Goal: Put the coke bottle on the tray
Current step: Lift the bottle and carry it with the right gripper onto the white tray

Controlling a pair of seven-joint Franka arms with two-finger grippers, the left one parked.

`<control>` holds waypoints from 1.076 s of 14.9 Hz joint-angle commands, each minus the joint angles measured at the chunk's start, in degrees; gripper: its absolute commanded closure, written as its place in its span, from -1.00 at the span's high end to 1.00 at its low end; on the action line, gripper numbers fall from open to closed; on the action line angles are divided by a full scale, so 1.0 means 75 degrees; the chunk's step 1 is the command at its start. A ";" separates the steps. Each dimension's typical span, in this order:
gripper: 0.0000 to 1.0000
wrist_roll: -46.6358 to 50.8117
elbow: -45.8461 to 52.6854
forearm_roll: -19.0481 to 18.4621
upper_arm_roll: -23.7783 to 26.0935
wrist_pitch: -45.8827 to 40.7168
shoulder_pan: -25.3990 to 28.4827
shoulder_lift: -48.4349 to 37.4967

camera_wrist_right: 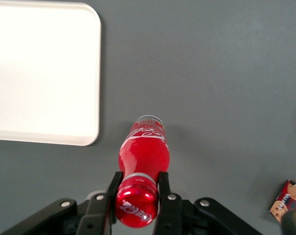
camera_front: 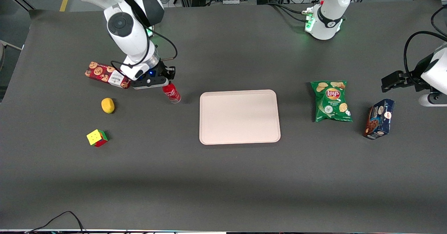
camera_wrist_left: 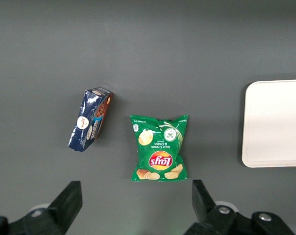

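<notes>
One stage appears complete: the gripper [camera_wrist_right: 137, 195], fingers closed around the neck of the coke bottle [camera_wrist_right: 143, 152], holds it beside the tray [camera_front: 239, 116], toward the working arm's end. Transfer onto the tray and release remain.

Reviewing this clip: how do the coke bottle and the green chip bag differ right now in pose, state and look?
The coke bottle hangs upright with the gripper shut on its neck; the chip bag lies flat and untouched. The bottle is slim, red and rigid-looking; the bag is wide, green and crinkled. The bottle sits toward the working arm's end of the tray; the bag lies toward the parked arm's end. Both are off the tray.
</notes>
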 commanded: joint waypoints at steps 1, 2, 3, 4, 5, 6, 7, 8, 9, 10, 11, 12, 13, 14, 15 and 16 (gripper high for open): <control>-1.00 0.0234 0.1608 -0.0076 -0.0040 -0.1247 -0.0006 0.0340; -1.00 0.0257 0.2077 -0.0157 -0.0040 -0.1552 -0.0017 0.0504; -1.00 0.0420 0.2638 -0.0332 -0.0028 -0.1903 0.0006 0.0714; -1.00 0.0677 0.3294 -0.0461 -0.0017 -0.2301 0.0052 0.1007; -1.00 0.0946 0.4054 -0.0544 -0.0005 -0.2758 0.0099 0.1392; -1.00 0.1355 0.5118 -0.0580 0.0007 -0.3319 0.0274 0.2011; -1.00 0.1603 0.5708 -0.0626 0.0007 -0.3557 0.0461 0.2412; -1.00 0.1907 0.6132 -0.0754 0.0007 -0.3640 0.0614 0.2764; -1.00 0.2200 0.6438 -0.0883 0.0007 -0.3641 0.0755 0.3046; -1.00 0.2470 0.6684 -0.0989 0.0007 -0.3641 0.0860 0.3304; -1.00 0.2612 0.6907 -0.1013 0.0007 -0.3641 0.0978 0.3527; -1.00 0.2683 0.7049 -0.1037 0.0007 -0.3630 0.1072 0.3726; -1.00 0.2823 0.7189 -0.1037 0.0007 -0.3606 0.1165 0.3949; -1.00 0.2870 0.7353 -0.1072 -0.0005 -0.3560 0.1305 0.4218; -1.00 0.3022 0.7564 -0.1188 -0.0005 -0.3548 0.1481 0.4510; -1.00 0.3255 0.7775 -0.1375 -0.0005 -0.3547 0.1668 0.4827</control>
